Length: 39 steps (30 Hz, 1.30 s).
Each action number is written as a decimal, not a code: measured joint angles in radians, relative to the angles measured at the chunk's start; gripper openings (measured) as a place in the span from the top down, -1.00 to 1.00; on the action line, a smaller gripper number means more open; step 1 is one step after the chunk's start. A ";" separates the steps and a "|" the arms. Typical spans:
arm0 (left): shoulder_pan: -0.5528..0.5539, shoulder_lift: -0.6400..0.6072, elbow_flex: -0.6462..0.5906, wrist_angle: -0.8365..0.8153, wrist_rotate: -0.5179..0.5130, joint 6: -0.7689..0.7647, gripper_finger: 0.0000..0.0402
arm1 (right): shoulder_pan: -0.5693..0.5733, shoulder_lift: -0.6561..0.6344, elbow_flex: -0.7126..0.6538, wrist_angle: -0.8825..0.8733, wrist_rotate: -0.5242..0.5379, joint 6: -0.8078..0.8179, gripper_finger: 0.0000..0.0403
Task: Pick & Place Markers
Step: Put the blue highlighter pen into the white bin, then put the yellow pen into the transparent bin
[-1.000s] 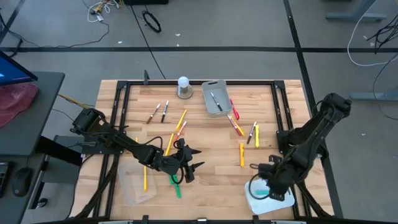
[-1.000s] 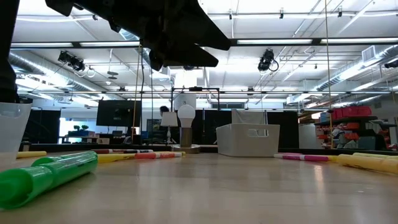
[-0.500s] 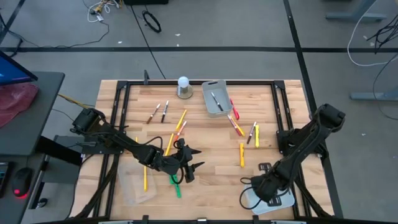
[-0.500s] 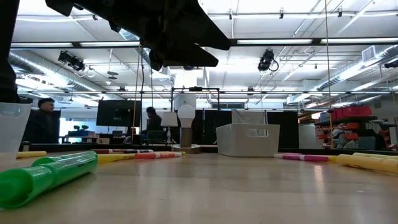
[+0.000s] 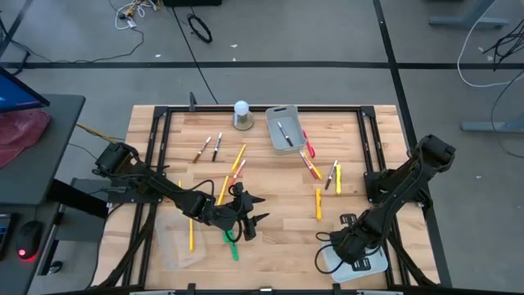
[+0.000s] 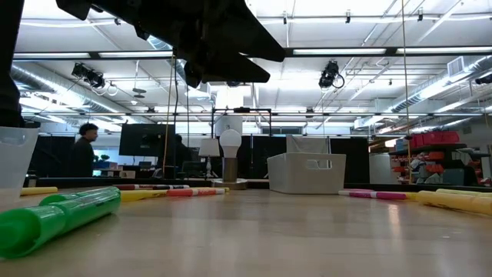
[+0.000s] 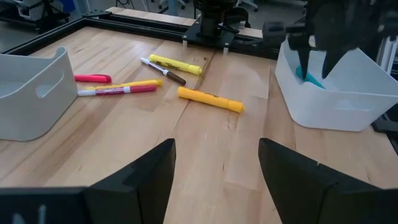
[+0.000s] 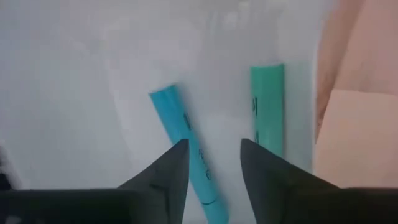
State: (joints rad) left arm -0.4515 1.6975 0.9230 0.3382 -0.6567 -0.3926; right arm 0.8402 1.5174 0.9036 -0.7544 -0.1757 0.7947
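Markers lie scattered on the wooden table: a green one (image 5: 232, 244) (image 6: 61, 215), yellow ones (image 5: 191, 233) (image 5: 318, 203) (image 7: 209, 99), orange (image 5: 223, 190) and pink-red ones (image 5: 309, 164). My left gripper (image 5: 262, 208) (image 7: 214, 174) hangs open above the table's middle, just beside the green marker. My right gripper (image 5: 344, 248) (image 8: 211, 163) is open over the white bin (image 5: 360, 266) at the near right. A blue marker (image 8: 186, 149) and a teal one (image 8: 267, 106) lie on the bin's floor below its fingers.
A grey bin (image 5: 283, 129) (image 7: 31, 93) with a dark marker inside stands at the far edge, next to a white ball on a grey base (image 5: 241, 115). A clear container (image 5: 176, 246) lies near the left. A person walks in the room behind (image 6: 83, 150).
My right arm has swung a little toward the table's left and reached lower over the white bin, covering the teal marker there, and is still moving. The left arm has kept still. A person has walked across the room behind.
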 joint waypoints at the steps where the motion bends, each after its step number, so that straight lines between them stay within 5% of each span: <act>1: 0.000 0.000 0.000 0.000 0.000 -0.008 -0.18 | 0.000 -0.020 0.000 0.001 0.000 0.012 0.30; 10: 0.000 0.000 0.000 0.000 0.000 -0.011 -0.18 | 0.000 -0.248 0.000 0.083 0.077 0.072 0.44; 14: 0.000 0.000 0.000 0.000 0.000 -0.010 -0.18 | 0.000 -0.315 0.001 0.162 0.262 -0.037 0.48; 19: 0.001 0.000 0.000 0.000 0.000 -0.015 -0.18 | -0.005 -0.326 0.001 0.201 0.619 -0.201 0.51; 24: 0.001 0.000 0.000 0.000 0.000 -0.015 -0.18 | -0.069 -0.322 -0.053 0.200 0.839 -0.173 0.50; 39: 0.003 0.000 0.000 -0.001 0.000 -0.014 -0.18 | -0.492 -0.324 -0.371 0.201 0.849 0.027 0.19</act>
State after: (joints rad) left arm -0.4480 1.6978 0.9230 0.3374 -0.6571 -0.4068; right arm 0.3482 1.1938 0.5330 -0.5529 0.6736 0.8220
